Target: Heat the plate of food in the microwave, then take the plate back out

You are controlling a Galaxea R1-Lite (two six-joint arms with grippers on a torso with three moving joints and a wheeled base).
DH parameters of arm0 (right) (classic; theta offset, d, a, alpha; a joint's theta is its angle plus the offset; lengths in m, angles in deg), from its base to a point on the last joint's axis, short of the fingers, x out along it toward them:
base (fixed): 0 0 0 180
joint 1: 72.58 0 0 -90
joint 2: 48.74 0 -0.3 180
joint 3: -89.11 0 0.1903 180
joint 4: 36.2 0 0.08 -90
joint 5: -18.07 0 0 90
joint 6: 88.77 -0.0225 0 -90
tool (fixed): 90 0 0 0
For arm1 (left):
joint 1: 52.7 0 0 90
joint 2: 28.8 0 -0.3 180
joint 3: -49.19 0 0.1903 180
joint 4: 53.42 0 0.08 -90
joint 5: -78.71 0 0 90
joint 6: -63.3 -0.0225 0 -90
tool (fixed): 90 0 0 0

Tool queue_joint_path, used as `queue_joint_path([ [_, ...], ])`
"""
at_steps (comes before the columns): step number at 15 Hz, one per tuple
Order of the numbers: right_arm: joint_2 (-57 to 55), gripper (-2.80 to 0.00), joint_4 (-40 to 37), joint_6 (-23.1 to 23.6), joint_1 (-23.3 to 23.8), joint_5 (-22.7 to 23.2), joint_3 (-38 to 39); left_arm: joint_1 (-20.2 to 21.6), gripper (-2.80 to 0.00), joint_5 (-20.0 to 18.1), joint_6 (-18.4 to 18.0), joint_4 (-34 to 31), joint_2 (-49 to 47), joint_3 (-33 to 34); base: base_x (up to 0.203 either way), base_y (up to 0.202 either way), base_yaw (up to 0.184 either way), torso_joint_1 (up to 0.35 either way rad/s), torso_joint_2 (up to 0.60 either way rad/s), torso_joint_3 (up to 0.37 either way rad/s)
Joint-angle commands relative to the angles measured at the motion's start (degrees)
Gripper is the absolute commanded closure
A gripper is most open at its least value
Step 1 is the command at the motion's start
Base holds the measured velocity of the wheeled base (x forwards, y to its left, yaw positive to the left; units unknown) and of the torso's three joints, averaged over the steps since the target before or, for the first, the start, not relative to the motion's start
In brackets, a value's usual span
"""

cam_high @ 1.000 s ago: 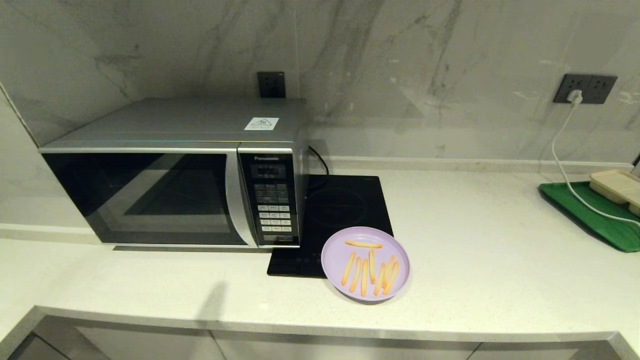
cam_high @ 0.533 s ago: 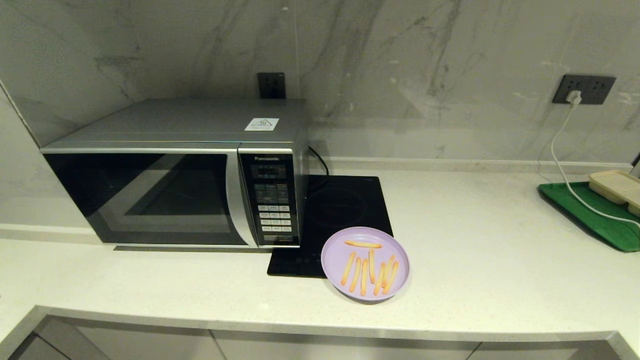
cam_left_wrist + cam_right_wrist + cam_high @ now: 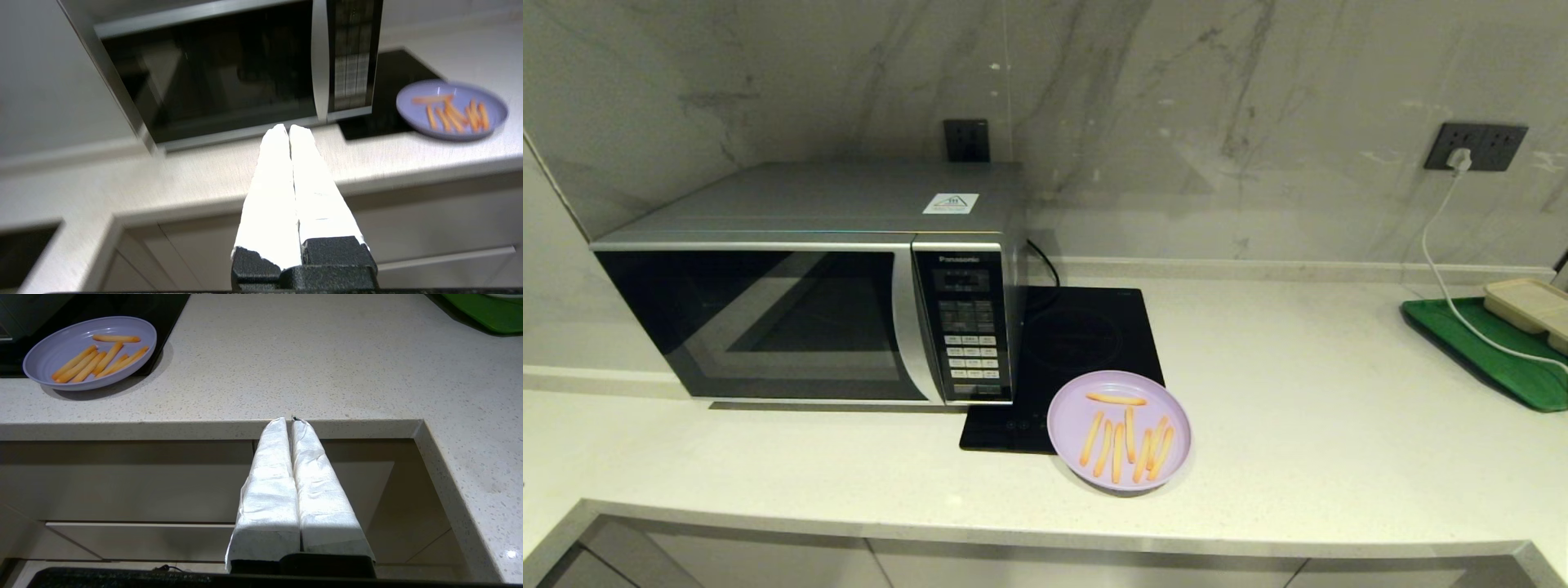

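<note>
The plate of food (image 3: 1120, 430) sits on the bench (image 3: 1298, 425), its far edge overlapping the front corner of the black cooktop (image 3: 1078, 343), just right of the microwave (image 3: 809, 286), whose door is closed. I judge the plate light, stiff and rather slick; loose fries would slide if it tilts, so I would pinch the raised rim at the near edge and carry it level. My left gripper (image 3: 289, 130), fingers pressed together and empty, points toward the lower edge of the microwave door from in front of the bench. My right gripper (image 3: 289, 421), likewise pressed together, hangs parked below the bench edge, well apart from the plate.
</note>
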Motion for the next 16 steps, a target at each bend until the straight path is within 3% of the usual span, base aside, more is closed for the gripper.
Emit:
queue_joint_path([
  [1, -0.05, 0.00, -0.05, -0.02, -0.01, -0.02, -0.02, -0.19, 0.00, 0.38, 4.56, -0.03, 4.54, 8.67, 0.000, 0.000, 0.000, 0.000, 0.00, 0.000],
  [4, -0.05, 0.00, -0.05, -0.02, 0.00, -0.02, -0.02, -0.22, 0.00, 0.81, 6.33, 4.47, 4.74, 19.62, 0.000, 0.000, 0.000, 0.000, 0.00, 0.000],
  [7, -0.05, 0.00, -0.05, -0.02, -0.01, -0.02, -0.02, -0.21, 0.00, 2.80, 2.82, 20.82, 4.77, 29.05, 0.000, 0.000, 0.000, 0.000, 0.00, 0.000],
  [16, -0.05, 0.00, -0.05, -0.02, 0.07, -0.02, -0.02, -0.22, 0.00, 4.55, 3.56, 21.37, 4.77, 29.41, 0.000, 0.000, 0.000, 0.000, 0.00, 0.000],
])
